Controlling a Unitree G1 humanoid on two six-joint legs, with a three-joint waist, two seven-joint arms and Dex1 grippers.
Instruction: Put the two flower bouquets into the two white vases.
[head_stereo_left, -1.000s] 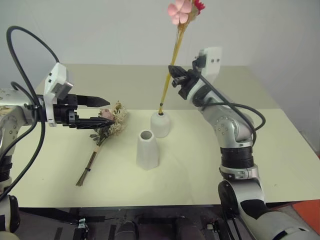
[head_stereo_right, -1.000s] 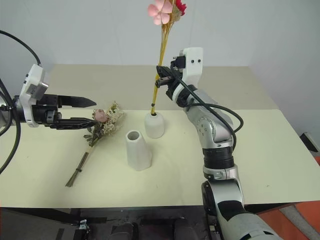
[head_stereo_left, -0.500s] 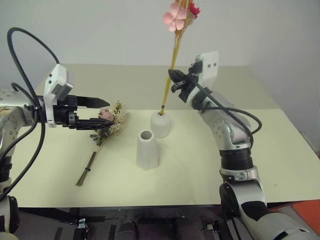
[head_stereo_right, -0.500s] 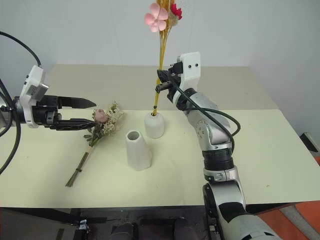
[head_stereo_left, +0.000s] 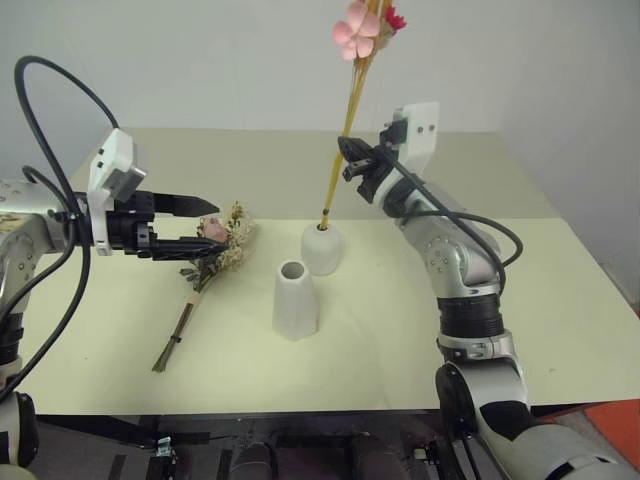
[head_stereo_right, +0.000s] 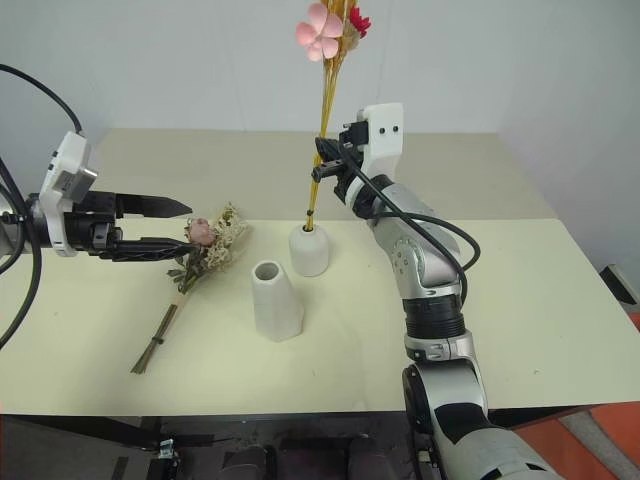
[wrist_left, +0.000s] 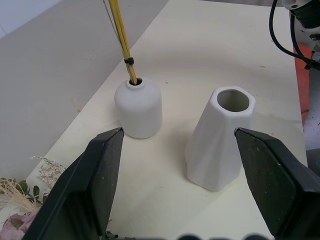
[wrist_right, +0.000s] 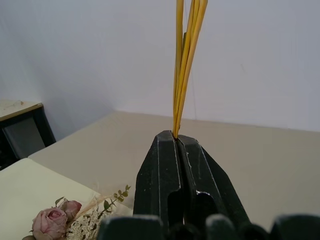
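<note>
Pale yellow table (head_stereo_left: 560, 300) against a plain white wall (head_stereo_left: 200, 60).

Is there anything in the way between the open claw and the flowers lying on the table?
Nothing visible. The open left gripper hangs right over the head of the bushy bouquet lying on the table, with only air between them. The tall vase stands empty beside it, mouth uncovered.
</note>
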